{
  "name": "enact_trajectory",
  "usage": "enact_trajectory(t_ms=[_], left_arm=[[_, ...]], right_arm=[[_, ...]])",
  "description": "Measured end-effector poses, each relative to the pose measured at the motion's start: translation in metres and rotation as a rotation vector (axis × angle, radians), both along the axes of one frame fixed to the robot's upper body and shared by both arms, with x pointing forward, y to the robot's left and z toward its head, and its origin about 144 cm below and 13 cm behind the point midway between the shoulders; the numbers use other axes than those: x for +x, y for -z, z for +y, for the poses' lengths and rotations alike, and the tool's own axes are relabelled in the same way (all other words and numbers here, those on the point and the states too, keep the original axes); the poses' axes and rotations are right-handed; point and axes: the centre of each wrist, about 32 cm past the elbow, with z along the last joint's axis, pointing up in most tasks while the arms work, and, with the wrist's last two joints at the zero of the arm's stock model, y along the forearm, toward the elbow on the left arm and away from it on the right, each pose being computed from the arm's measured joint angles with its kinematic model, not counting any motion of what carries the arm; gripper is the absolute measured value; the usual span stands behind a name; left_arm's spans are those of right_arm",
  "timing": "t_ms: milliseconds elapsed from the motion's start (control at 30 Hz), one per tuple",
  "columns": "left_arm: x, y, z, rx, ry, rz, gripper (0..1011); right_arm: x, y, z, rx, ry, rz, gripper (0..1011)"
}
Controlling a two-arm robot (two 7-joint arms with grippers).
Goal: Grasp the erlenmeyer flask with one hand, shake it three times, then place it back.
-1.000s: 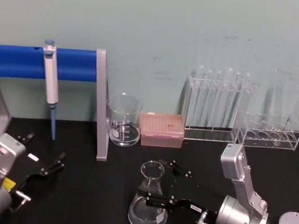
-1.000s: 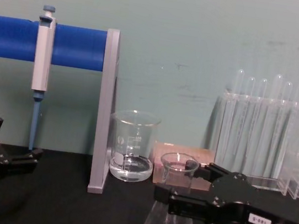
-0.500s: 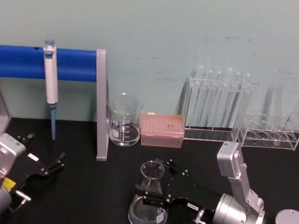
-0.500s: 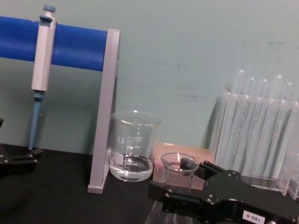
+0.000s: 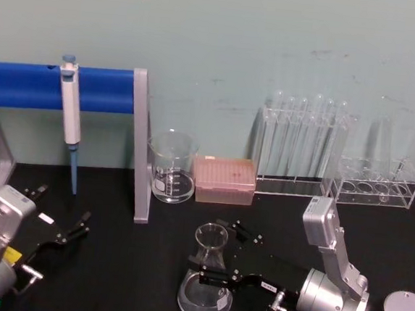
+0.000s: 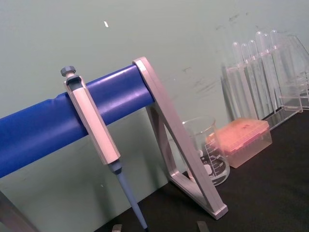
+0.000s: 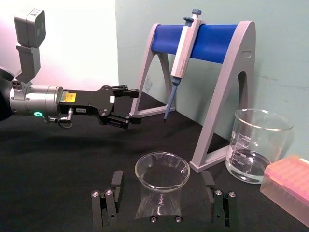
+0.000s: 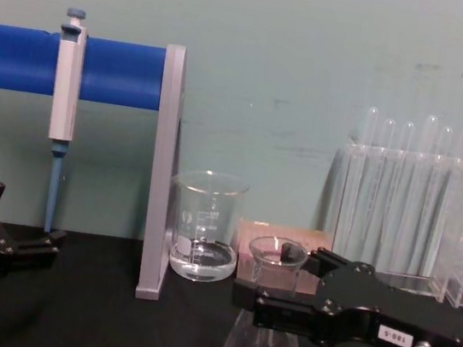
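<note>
Before a pale green wall, on the black bench, our right tool reaches in from the right. Its two black fingers stand apart on either side of the neck of the clear glass conical erlenmeyer flask, a gap showing on each side. The flask stands upright, near the front middle. Behind it are a clear cylindrical glass beaker and a pink plastic box. Our left tool sits at near left, fingers spread.

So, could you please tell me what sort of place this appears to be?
Most likely a laboratory bench: a pipette hangs from a stand, a glass beaker and an erlenmeyer flask sit on the table, and test tubes stand in a clear rack.
</note>
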Motion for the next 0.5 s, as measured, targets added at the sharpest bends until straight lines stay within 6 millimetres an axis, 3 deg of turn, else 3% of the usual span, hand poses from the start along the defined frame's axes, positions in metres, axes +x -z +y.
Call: enact_trajectory(t_ms=[500], left_arm=[[0.0,0.0,0.0,0.0,0.0,0.0,1001]], right_arm=[[-0.0014,-0.0007,0.0,-0.001,0.005,0.0,1002]])
